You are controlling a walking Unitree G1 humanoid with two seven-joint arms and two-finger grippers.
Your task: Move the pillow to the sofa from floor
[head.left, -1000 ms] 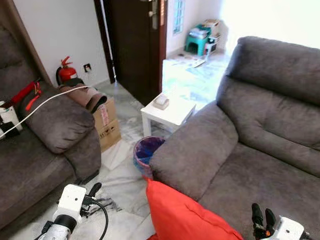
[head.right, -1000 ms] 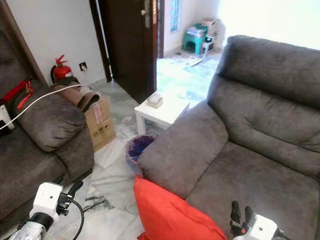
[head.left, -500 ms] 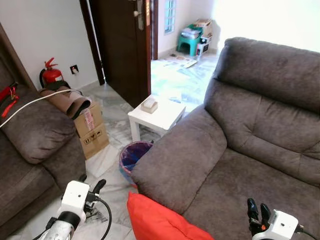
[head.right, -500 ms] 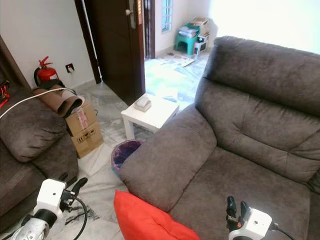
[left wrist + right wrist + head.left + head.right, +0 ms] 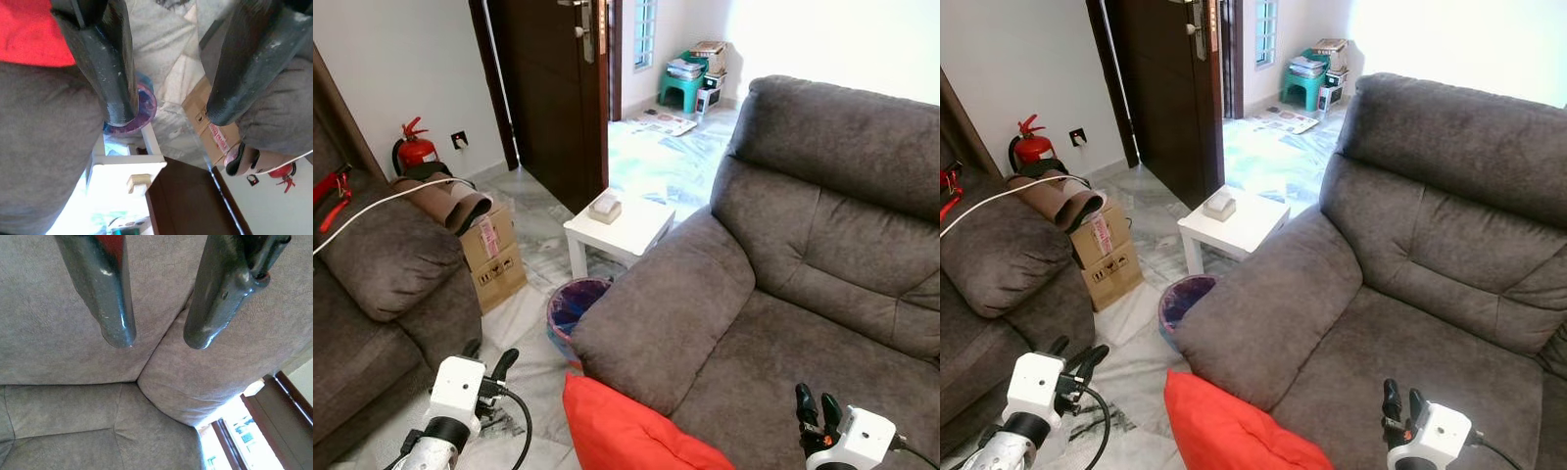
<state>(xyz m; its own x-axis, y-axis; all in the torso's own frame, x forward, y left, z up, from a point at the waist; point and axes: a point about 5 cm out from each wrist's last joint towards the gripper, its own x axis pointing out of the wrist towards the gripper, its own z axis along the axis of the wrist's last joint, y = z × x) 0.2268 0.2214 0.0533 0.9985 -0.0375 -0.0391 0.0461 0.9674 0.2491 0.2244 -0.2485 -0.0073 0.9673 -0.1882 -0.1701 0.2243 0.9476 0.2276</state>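
The red pillow (image 5: 631,429) stands low in front of me, its corner against the front of the armrest of the big grey sofa (image 5: 803,284) on my right. My left gripper (image 5: 489,354) is open over the marble floor to the left of the pillow, apart from it. In the left wrist view the left gripper (image 5: 168,115) has the pillow (image 5: 27,34) off to one side of its fingers. My right gripper (image 5: 815,397) is open above the sofa seat, right of the pillow. The right wrist view has the right gripper (image 5: 157,340) over the seat cushions (image 5: 73,396).
A purple waste bin (image 5: 576,304) and a white side table (image 5: 622,227) stand beside the sofa's armrest. A second grey sofa (image 5: 382,264) with a white cable on it, a cardboard box (image 5: 494,259) and a fire extinguisher (image 5: 414,152) are on the left. A dark door (image 5: 548,88) stands open behind.
The whole view has swung toward the right-hand sofa, so the camera moved. Both grippers stay open, and the pillow stays between them at the bottom of the view.
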